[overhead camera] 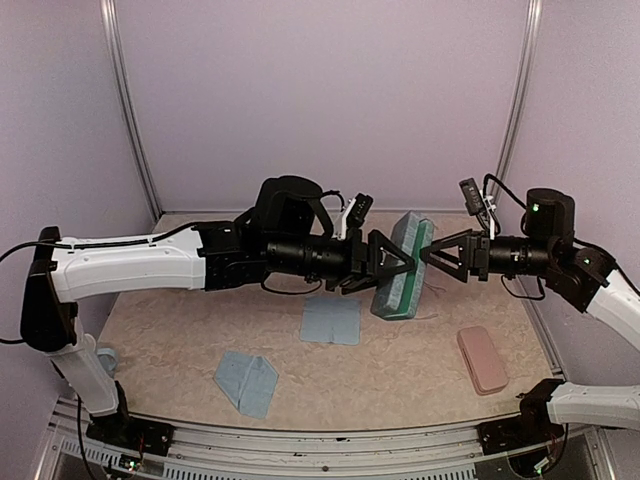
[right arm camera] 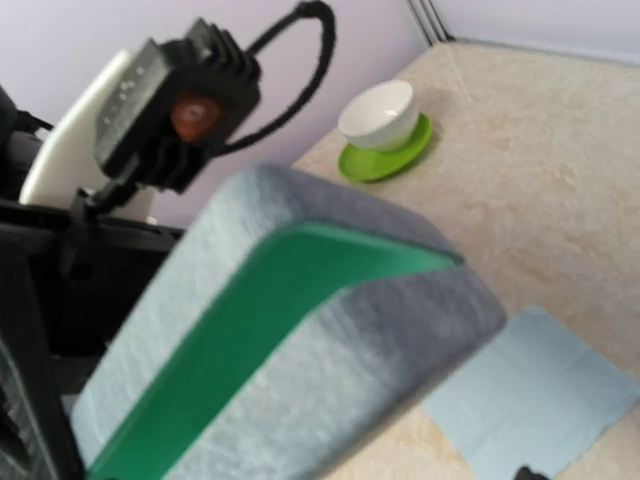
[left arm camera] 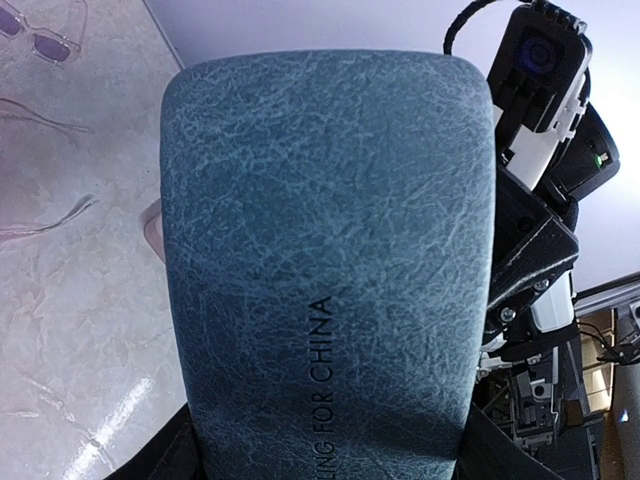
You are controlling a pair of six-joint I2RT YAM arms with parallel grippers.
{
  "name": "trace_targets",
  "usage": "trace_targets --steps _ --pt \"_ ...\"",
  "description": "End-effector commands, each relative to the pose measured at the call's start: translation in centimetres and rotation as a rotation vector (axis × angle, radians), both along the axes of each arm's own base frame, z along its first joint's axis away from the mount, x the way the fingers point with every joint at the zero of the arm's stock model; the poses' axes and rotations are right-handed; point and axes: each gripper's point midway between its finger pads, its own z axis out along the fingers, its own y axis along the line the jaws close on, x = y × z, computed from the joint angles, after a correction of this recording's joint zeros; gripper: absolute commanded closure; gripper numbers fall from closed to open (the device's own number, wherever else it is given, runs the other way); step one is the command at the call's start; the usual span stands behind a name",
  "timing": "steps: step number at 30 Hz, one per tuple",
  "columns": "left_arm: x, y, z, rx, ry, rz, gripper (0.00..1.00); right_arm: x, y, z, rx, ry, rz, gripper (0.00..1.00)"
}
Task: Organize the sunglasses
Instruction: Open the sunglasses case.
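Note:
My left gripper [overhead camera: 385,262] is shut on a blue-grey case [overhead camera: 402,265] and holds it up on end above the table's middle. In the left wrist view the case [left arm camera: 330,260] fills the frame, with a dark finger on each side at the bottom. My right gripper [overhead camera: 437,255] is open, its tips at the case's right side. The right wrist view shows the case [right arm camera: 330,370] with a green band along its seam. The clear-framed sunglasses with purple lenses [left arm camera: 40,32] and the thin pink-framed sunglasses [left arm camera: 45,120] lie on the table behind the case.
A pink case [overhead camera: 482,360] lies at the front right. Two light-blue cloths lie on the table, one in the middle [overhead camera: 331,320] and one folded at the front left [overhead camera: 246,382]. A white bowl on a green saucer [right arm camera: 382,125] stands by the wall.

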Motion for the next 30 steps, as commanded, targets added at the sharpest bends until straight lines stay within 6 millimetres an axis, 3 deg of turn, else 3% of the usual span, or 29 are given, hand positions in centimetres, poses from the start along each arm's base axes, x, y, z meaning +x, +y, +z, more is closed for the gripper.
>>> trace_targets --steps 1,12,20,30 --pt "-3.4 2.7 16.3 -0.466 -0.225 -0.083 0.6 -0.1 -2.0 -8.9 -0.214 0.211 -0.085 0.18" --pt "-3.5 3.4 16.4 -0.476 -0.23 -0.067 0.6 -0.3 -2.3 -10.1 -0.233 0.231 -0.094 0.18" --pt "-3.5 3.4 15.7 -0.458 -0.221 -0.061 0.6 -0.7 -2.3 -9.7 -0.218 0.226 -0.088 0.18" --pt "-2.9 2.3 13.1 -0.375 -0.211 -0.053 0.6 -3.5 -0.8 -2.6 0.01 0.166 0.053 0.1"
